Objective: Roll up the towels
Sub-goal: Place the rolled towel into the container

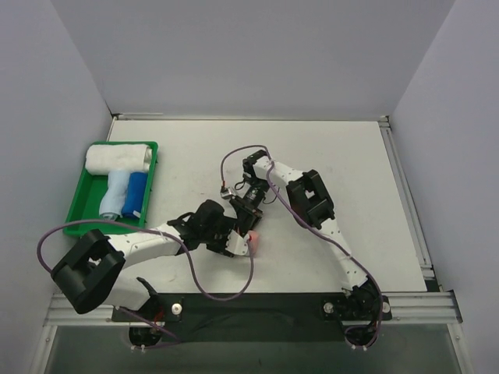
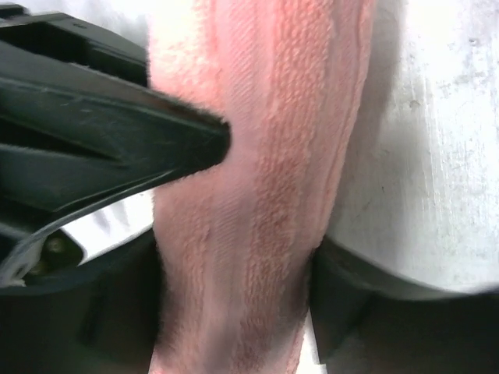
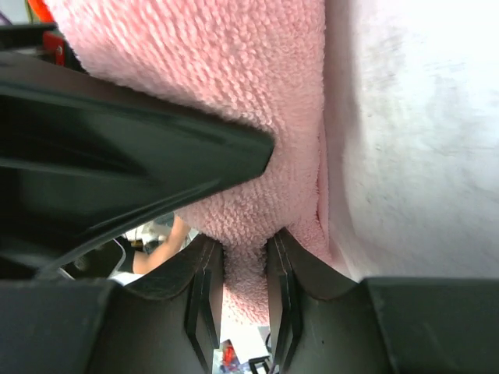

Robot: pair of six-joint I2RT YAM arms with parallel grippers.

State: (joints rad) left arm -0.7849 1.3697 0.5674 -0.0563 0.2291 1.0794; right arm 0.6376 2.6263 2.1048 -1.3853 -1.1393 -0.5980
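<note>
On the left, a green tray [image 1: 78, 206] holds the light blue towel [image 1: 115, 195], already rolled, its long axis pointing away from the arms. At the middle of the surface [image 1: 351, 171], the left fingers [image 2: 117, 132] are closing on the pink towel [image 2: 257, 195], probably to keep it taut for rolling. The right fingers [image 3: 140, 164] clamp the same cloth from the far side. Its length runs along both pairs of fingers, but its heading from above is mostly hidden.

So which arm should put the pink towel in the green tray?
Probably left: the left gripper is closing on the pink towel, and the green tray lies on that arm's side. The right gripper grips it, but from the other side.
</note>
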